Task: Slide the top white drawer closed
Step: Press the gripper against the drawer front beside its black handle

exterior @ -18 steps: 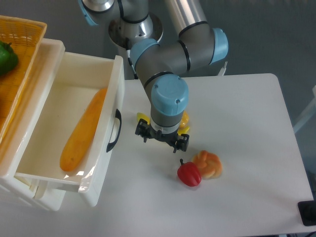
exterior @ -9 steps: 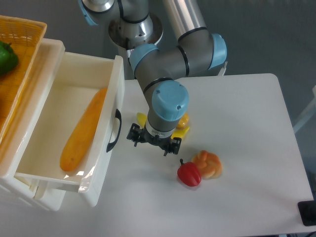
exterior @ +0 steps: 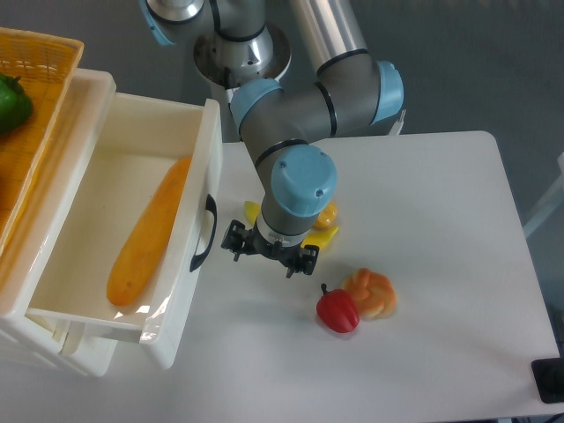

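The top white drawer (exterior: 196,194) stands pulled far out of the cabinet at the left, its flat front carrying a curved black handle (exterior: 204,232). A long orange vegetable (exterior: 148,232) lies inside it. My gripper (exterior: 268,251) hangs over the table just right of the handle, a short gap away from the drawer front. Its black fingers (exterior: 233,242) are spread apart with nothing between them.
A woven yellow basket (exterior: 40,62) with a green pepper (exterior: 11,101) sits on the cabinet top at the far left. On the table lie a yellow item (exterior: 324,220) under the wrist, a red pepper (exterior: 337,309) and a bread roll (exterior: 373,293).
My gripper has shifted left toward the drawer front and its handle, closing much of the gap. The drawer and the table items have stayed put.
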